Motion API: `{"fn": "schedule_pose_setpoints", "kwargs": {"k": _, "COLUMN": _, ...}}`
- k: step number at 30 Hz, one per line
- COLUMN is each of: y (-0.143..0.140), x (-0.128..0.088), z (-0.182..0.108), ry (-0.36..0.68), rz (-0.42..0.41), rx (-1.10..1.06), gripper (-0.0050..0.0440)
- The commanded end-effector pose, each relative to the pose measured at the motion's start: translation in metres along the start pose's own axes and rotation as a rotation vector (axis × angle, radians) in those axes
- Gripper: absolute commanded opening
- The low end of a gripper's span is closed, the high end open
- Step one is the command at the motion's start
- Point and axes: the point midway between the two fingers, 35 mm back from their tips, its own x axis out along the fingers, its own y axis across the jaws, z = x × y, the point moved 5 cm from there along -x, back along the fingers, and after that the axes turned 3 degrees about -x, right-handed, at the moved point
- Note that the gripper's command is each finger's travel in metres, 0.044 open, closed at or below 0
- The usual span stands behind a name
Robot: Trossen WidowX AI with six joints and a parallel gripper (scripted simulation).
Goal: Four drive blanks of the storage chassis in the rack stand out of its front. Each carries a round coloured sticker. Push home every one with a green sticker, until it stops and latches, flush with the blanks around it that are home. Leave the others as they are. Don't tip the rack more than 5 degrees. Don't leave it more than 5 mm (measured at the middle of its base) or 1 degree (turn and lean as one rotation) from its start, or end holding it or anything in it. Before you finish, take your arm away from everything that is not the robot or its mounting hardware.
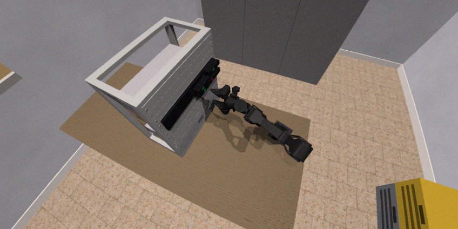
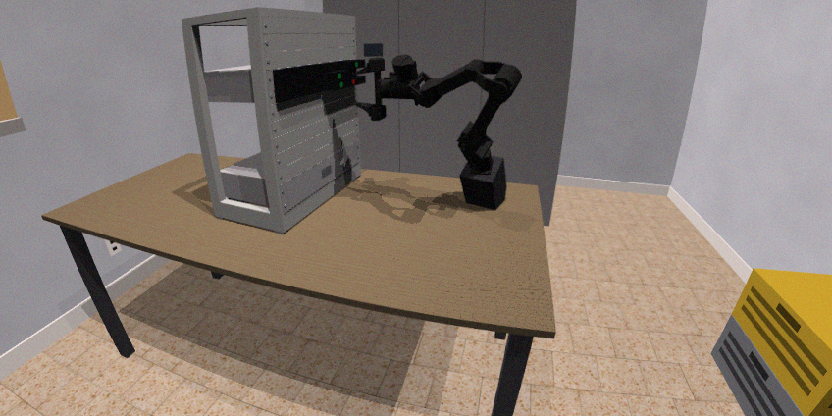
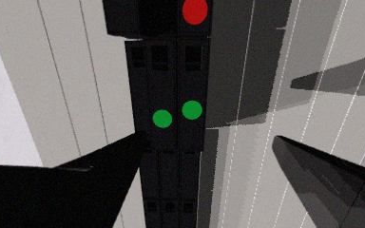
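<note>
Rack (image 2: 244, 120): seen standing on the table's (image 2: 350, 254) left half.
Chassis (image 2: 309, 84): mounted high in the rack front; green stickers (image 3: 163, 119) and a red sticker (image 3: 195, 11) are shown on blanks at its right end.
Gripper (image 2: 373, 87): spread wide, nothing grasped, held close before the stickered blanks.

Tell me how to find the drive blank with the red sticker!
Look at the grey rack on the wooden table, then at the black chassis strip across its front. At the end nearest the robot arm, a few blanks carry round stickers. Only one is red; the others are green.
</note>
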Motion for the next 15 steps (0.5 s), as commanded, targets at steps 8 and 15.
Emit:
{"fn": "schedule_pose_setpoints", "kwargs": {"k": 8, "y": 0.006, "x": 0.000, "z": -0.001, "ry": 0.004, "rz": 0.019, "rx": -0.007, "gripper": 0.0440}}
{"fn": "schedule_pose_setpoints", "kwargs": {"k": 15, "y": 0.009, "x": 0.000, "z": 0.017, "ry": 0.004, "rz": 0.019, "rx": -0.007, "gripper": 0.0440}}
